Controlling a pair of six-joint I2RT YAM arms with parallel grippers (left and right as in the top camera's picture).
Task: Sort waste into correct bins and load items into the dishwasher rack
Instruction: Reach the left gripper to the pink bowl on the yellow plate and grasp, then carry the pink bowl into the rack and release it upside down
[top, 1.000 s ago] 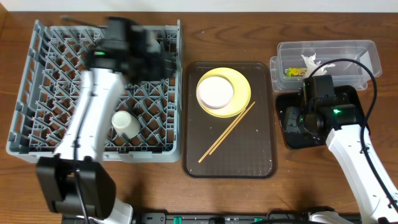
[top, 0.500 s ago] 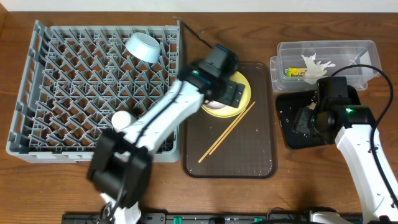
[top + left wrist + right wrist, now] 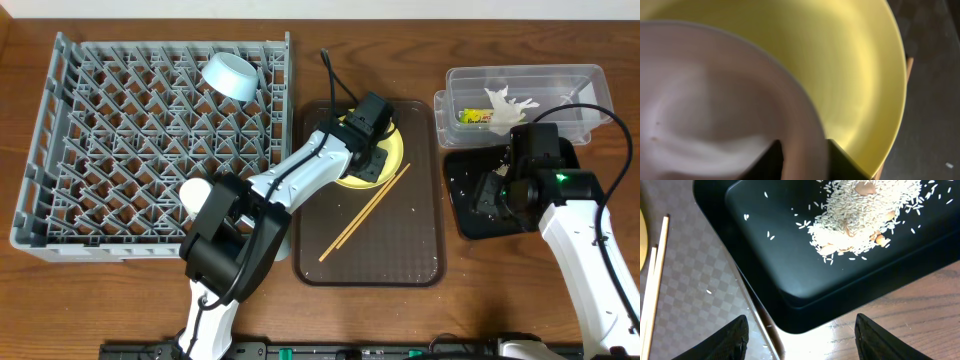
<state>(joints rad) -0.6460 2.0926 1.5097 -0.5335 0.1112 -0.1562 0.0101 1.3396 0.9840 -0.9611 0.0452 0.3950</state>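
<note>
The white bowl (image 3: 715, 100) sits on the yellow plate (image 3: 395, 150) at the far end of the brown tray (image 3: 400, 260). My left gripper (image 3: 805, 156) is closing on the bowl's rim, one jaw inside and one outside. In the overhead view the arm hides the bowl. The chopsticks (image 3: 365, 215) lie slantwise on the tray. The light blue bowl (image 3: 228, 76) and the white cup (image 3: 197, 192) rest in the dishwasher rack (image 3: 60, 220). My right gripper (image 3: 800, 340) hangs open over a corner of the black tray (image 3: 790, 265), which holds the food scraps (image 3: 860, 215).
The clear tub (image 3: 570, 95) at the back right holds the tissue (image 3: 505, 100) and the snack wrapper (image 3: 475, 116). A few stray grains lie on the brown tray beside the black one. A cable runs from the left arm over the rack's right edge.
My left arm has swung from the rack across to the plate and its jaws are closing on the white bowl's rim. The light blue bowl stays in the rack. The right arm barely shifted.
</note>
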